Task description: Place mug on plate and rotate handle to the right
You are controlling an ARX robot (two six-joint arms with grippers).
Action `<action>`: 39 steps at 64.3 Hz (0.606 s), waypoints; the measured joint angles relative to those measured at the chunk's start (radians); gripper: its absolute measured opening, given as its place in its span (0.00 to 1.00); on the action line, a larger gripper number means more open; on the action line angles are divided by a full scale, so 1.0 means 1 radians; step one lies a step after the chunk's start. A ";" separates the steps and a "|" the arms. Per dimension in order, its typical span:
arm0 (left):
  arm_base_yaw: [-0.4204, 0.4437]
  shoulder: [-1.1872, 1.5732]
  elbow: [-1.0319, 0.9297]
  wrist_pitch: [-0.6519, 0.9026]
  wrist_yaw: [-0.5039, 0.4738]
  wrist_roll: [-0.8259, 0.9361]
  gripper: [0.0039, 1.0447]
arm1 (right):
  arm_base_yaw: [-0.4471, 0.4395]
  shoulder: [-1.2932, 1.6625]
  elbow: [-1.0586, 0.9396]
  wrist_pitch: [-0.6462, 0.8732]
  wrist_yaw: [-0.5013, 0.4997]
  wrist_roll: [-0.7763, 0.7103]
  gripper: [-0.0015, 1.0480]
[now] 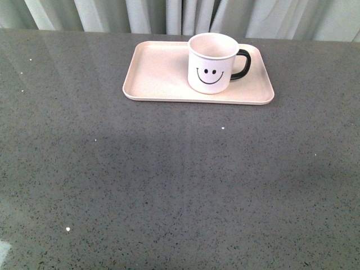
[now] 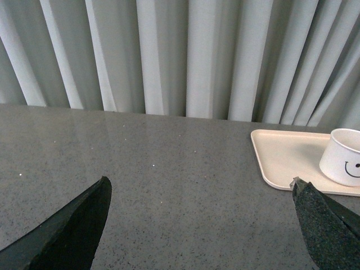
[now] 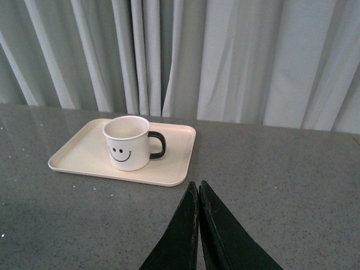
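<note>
The white cylindrical mug (image 1: pixel 212 70) on the pale pink tray (image 1: pixel 157 76) looks rigid, smooth and breakable, best held by its glossy black handle (image 1: pixel 242 63); the left gripper (image 2: pixel 199 225) is spread, the right gripper (image 3: pixel 198 216) pressed together.

The setting is presenting as a staged indoor test area, not a lived-in room or an equipped kitchen. A wide grey speckled stone-look surface (image 1: pixel 169 185) is filling the front view and reflecting soft overhead light. Pale grey-white curtains (image 3: pixel 236 56) are hanging in even vertical folds directly behind the far edge of the surface, closing off the entire background in all three views. Tableware is giving a domestic touch: a pink-beige plate (image 1: pixel 157 70) is lying near the far edge, carrying a white smiley mug (image 1: pixel 212 63).
</note>
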 joint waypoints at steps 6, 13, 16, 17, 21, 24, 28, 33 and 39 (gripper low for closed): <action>0.000 0.000 0.000 0.000 0.000 0.000 0.91 | 0.000 -0.035 0.000 -0.012 0.000 0.000 0.02; 0.000 0.000 0.000 0.000 0.000 0.000 0.91 | 0.000 -0.037 0.000 -0.013 0.000 0.000 0.02; 0.000 0.000 0.000 0.000 0.000 0.000 0.91 | 0.000 -0.037 0.000 -0.013 0.000 0.000 0.02; 0.000 0.000 0.000 0.000 0.000 0.000 0.91 | 0.000 -0.037 0.000 -0.013 0.000 -0.001 0.03; 0.000 0.000 0.000 0.000 0.000 0.000 0.91 | 0.000 -0.038 0.000 -0.013 0.000 0.000 0.12; 0.000 0.000 0.000 0.000 0.000 0.000 0.91 | 0.000 -0.038 0.000 -0.014 0.000 0.000 0.20; 0.000 0.000 0.000 0.000 0.000 0.000 0.91 | 0.000 -0.038 0.000 -0.014 0.000 0.000 0.30; 0.000 0.000 0.000 0.000 0.000 0.000 0.91 | 0.000 -0.038 0.000 -0.014 0.000 0.000 0.44; 0.000 0.000 0.000 0.000 0.000 0.000 0.91 | 0.000 -0.038 0.000 -0.014 0.000 0.000 0.59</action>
